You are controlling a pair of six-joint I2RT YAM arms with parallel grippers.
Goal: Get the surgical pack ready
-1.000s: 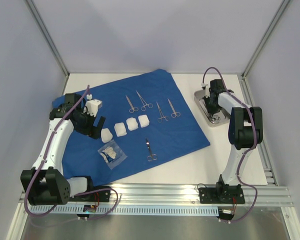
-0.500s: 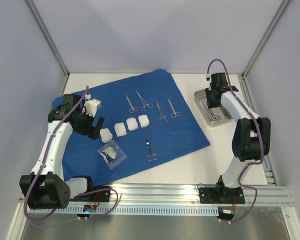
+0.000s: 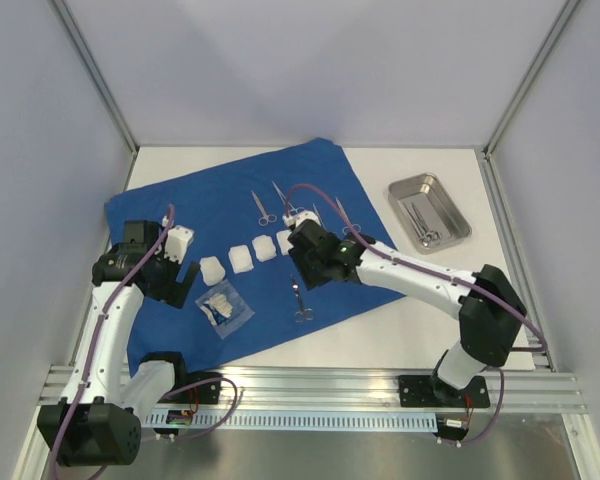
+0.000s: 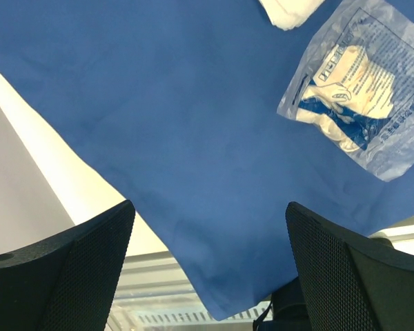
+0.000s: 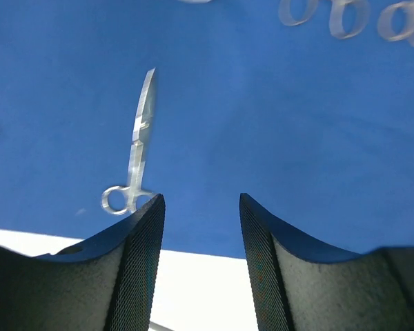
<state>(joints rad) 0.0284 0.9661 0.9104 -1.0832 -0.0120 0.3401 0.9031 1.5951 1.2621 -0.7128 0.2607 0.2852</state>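
Since a second ago our right gripper (image 3: pixel 303 262) has swung from the tray (image 3: pixel 398 190) at far right to the spread blue cloth (image 3: pixel 230 185). Its jaws are parted and empty, and the scissors (image 3: pixel 300 300) lie just near of it. Our left gripper (image 3: pixel 183 280) gapes empty left of the gauze squares (image 3: pixel 242 259).

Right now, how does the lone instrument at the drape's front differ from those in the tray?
The lone instrument lies on the blue drape; the tray instruments lie in the steel tray, off the drape. The lone instrument is by itself; the tray instruments lie close together. The open right gripper hovers by the lone instrument, nothing by the tray instruments. Both are silver with ring handles.
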